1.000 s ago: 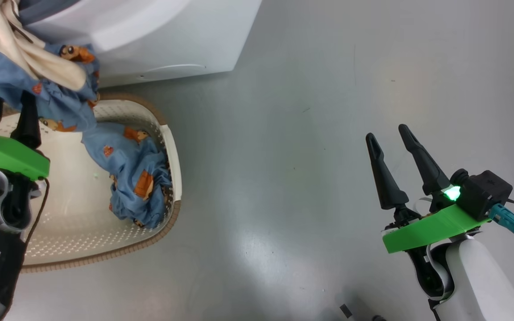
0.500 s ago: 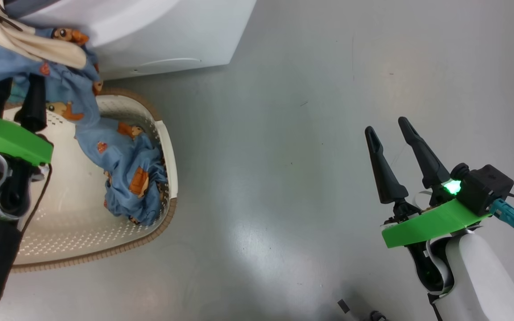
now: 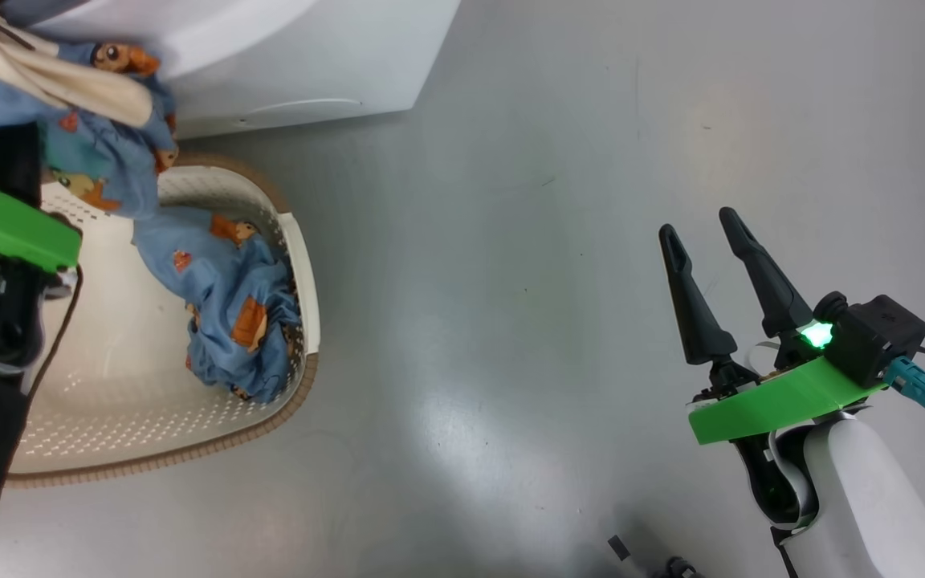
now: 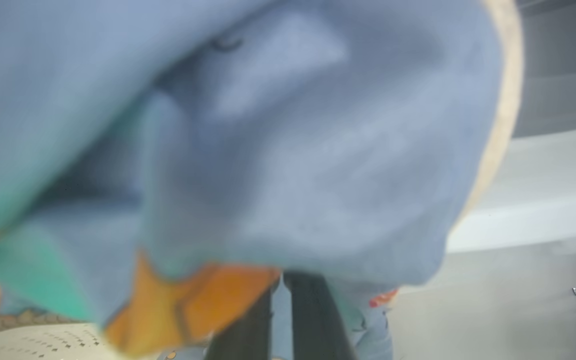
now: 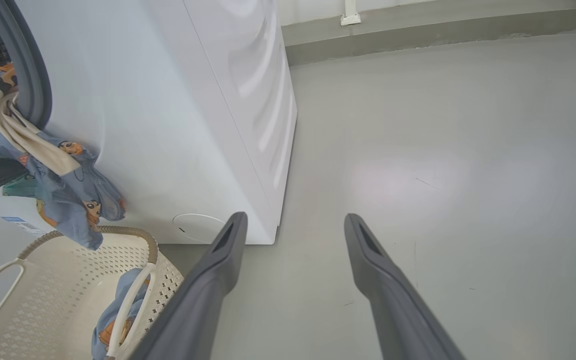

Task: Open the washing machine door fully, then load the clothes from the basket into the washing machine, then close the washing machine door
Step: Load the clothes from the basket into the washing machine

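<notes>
The blue label point(image 5: 14, 219) on the washing machine point(image 5: 168, 125) is too small to read. The glossy grey floor point(image 3: 527, 201) meets a grey skirting point(image 5: 418, 35). At ten o'clock in the head view, the left gripper point(image 3: 6, 152) pinches the clothes point(image 3: 101, 160), which hang from the machine's mouth into the basket point(image 3: 306, 273). At four o'clock, the right gripper point(image 3: 697, 222) stands wide, holding nothing.

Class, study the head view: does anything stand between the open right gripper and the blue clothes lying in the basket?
Only the wall of the basket. The clothes lie against its inside, on the side facing the right gripper; otherwise bare floor lies between.
</notes>
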Robot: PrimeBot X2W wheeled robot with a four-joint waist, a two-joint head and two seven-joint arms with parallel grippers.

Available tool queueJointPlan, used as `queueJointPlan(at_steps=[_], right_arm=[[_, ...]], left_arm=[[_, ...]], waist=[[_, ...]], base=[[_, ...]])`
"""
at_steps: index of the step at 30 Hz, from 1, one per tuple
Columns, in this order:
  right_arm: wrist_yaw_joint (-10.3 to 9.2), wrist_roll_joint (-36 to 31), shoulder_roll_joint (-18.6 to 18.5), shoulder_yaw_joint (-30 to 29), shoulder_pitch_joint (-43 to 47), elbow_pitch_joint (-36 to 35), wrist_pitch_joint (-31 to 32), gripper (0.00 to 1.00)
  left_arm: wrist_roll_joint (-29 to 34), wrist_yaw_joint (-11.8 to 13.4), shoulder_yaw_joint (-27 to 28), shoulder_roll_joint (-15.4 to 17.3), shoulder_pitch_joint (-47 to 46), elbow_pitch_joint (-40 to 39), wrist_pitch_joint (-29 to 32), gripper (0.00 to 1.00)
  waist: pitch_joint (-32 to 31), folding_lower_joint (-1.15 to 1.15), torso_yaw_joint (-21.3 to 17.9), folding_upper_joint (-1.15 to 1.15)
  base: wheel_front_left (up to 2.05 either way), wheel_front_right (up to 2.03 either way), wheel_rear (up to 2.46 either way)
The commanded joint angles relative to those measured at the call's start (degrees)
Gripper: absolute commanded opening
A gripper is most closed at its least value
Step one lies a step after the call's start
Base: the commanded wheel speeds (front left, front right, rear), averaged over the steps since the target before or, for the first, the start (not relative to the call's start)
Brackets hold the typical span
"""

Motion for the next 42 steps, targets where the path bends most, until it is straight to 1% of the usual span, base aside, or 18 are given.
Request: queueJointPlan(at_steps=[1,3,4,7,16,21,27,33,42], right_arm=[[0.16,-0.4,0.1,0.9,0.7,-1.4,-0.3,1.00],[0.16,-0.4,0.2,0.6,0.8,-1.5,-0.3,1.00],[0.16,-0.5,0.2,0.4,0.9,-1.5,-0.3,1.00],[0.16,-0.6,0.3,0.2,1.0,-1.4,-0.3,1.00],[0.16,-0.6,0.2,-0.1,1.2,-1.4,-0.3,1.00],[0.16,-0.6,0.1,-0.3,1.6,-1.3,-0.3,1.00],[0.16,-0.4,0.0,-0.2,2.0,-1.1,-0.3,1.00],[0.16,-0.2,0.1,0.3,2.0,-0.8,-0.3,1.00],[0.16,0.2,0.5,0.8,2.0,-0.7,-0.3,1.00]], left_arm=[[0.0,-0.1,2.3,2.6,-0.7,-1.6,-0.3,0.00],[0.3,-0.1,3.4,2.4,-0.1,-2.9,-0.3,0.00],[0.4,-0.1,5.2,1.9,0.8,-4.5,-0.3,0.00],[1.3,-0.1,7.4,1.2,2.5,-6.9,-0.3,0.00],[5.2,-0.1,14.0,-1.2,7.1,-14.1,-0.3,0.00],[8.1,-0.1,17.9,-1.8,9.3,-17.5,-0.3,0.00],[9.8,-0.1,20.2,-1.2,9.1,-18.7,-0.3,0.00],[9.6,-0.1,19.7,0.0,6.9,-17.2,-0.3,0.00],[10.9,-0.1,15.8,2.2,-0.3,-10.8,-0.3,0.00]], waist=[[0.0,0.00,0.2,0.00],[-0.1,0.00,0.5,0.00],[-0.3,0.00,0.8,0.00],[-0.6,0.00,1.3,0.00],[-1.7,0.00,2.7,0.00],[-2.5,0.00,3.1,0.00],[-3.4,0.00,3.5,0.00],[-4.0,0.00,3.3,0.00],[-4.3,0.00,2.5,0.00]], base=[[0.00,0.00,0.00],[0.00,0.00,0.00],[0.00,0.00,0.00],[0.00,0.00,0.00],[0.00,0.00,0.00],[0.00,0.00,0.00],[0.00,0.00,0.00],[0.00,0.00,0.00],[0.00,0.00,0.00]])
